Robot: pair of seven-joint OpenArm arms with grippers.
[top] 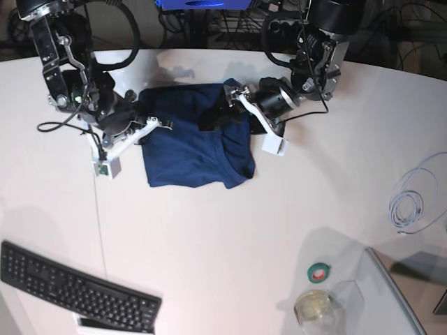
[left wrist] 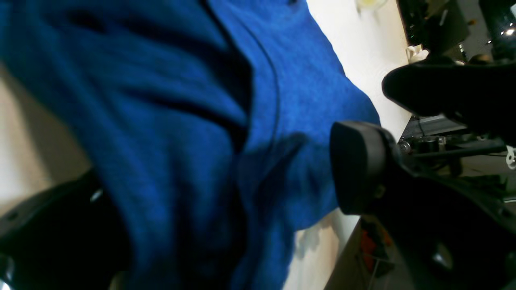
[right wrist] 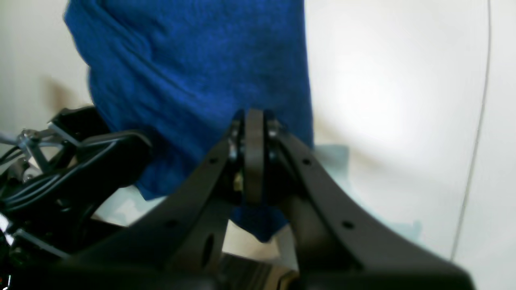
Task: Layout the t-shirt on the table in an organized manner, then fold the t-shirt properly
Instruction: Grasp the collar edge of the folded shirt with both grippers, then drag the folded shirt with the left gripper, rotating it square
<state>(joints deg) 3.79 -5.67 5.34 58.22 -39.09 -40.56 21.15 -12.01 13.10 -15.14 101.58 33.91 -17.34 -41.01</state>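
Note:
The dark blue t-shirt [top: 188, 143] lies bunched into a rough square on the white table [top: 230, 230], its lower right corner folded over. My right gripper [right wrist: 254, 157] is shut above the t-shirt [right wrist: 193, 68] at the edge that is on the left in the base view, and cloth shows below the closed pads. In the base view this right gripper [top: 150, 125] is at the shirt's left side. My left gripper [left wrist: 217, 189] stands wide open over the shirt's upper right part, with the t-shirt [left wrist: 181, 121] bulging between its fingers [left wrist: 356, 165]. From above, the left gripper [top: 222, 112] shows low over the cloth.
A black keyboard [top: 77, 289] lies at the front left. A coiled white cable [top: 415, 199] sits at the right edge. A green tape roll [top: 320, 272] and a clear cup [top: 314, 307] stand at the front right. A thin dark seam [top: 101, 223] runs along the table.

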